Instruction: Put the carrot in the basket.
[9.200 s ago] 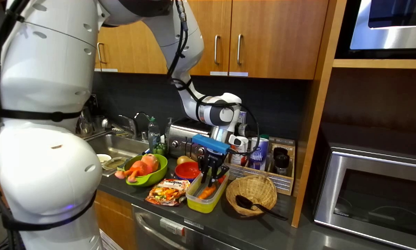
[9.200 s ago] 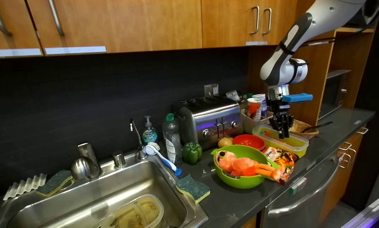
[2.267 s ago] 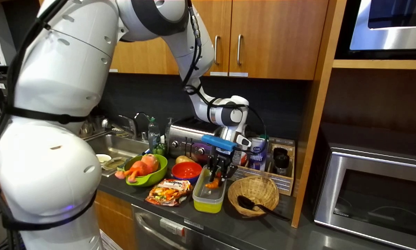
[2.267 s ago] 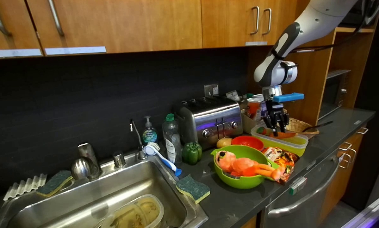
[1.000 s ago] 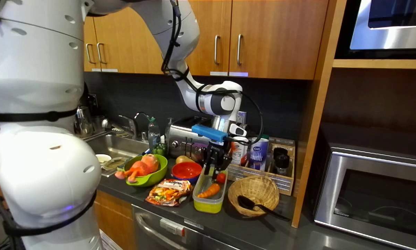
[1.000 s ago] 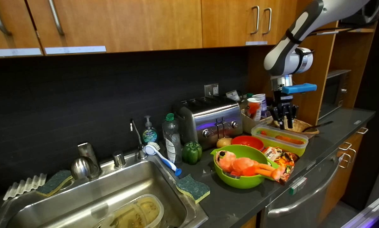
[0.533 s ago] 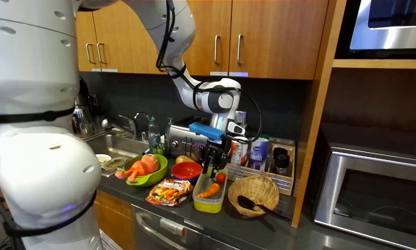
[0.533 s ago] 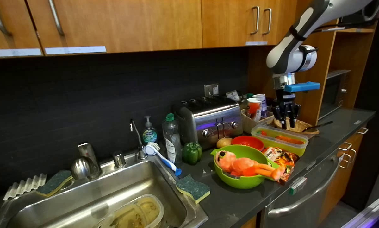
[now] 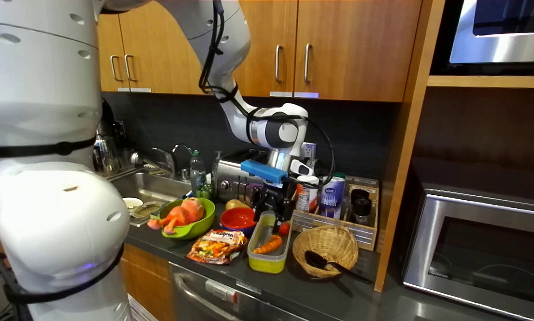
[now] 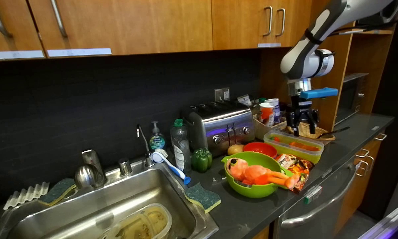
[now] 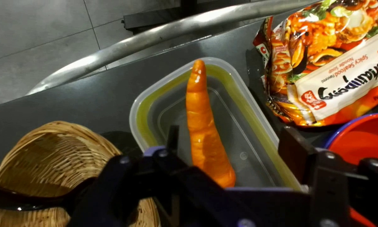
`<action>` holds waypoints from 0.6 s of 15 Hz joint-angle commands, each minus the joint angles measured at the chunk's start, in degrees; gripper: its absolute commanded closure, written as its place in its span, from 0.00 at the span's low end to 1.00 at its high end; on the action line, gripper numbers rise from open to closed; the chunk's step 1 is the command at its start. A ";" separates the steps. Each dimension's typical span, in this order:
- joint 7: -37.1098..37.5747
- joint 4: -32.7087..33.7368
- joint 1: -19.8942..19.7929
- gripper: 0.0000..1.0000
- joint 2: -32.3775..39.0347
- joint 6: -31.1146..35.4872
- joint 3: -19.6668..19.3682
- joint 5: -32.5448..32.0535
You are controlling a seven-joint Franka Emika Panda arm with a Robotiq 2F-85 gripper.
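Orange carrot (image 11: 202,126), in plastic tub (image 9: 267,266), below the spread tool (image 10: 304,133)

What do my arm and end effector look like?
A glossy white robot arm with rounded segments and dark grey joint patches, black cables bound on by black straps. A silver metal wrist collar leads to a black, angular, two-fingered end effector; a blue bar juts out near its top. I can't read any lettering on the arm or end effector.

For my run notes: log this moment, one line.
carrot: in plastic tub | jaws: open, empty | wicker basket: black spoon partly inside, no carrot
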 commanded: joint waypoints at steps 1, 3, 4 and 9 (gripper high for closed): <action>0.37 -0.70 0.53 0.26 -0.69 -0.05 -0.40 -0.62; 0.32 -0.49 0.51 0.33 -0.32 -0.07 -0.41 -0.59; 0.15 -0.13 0.49 0.36 0.16 -0.16 -0.40 -0.52; -0.92 1.50 0.27 0.32 2.76 -0.25 -0.42 -0.24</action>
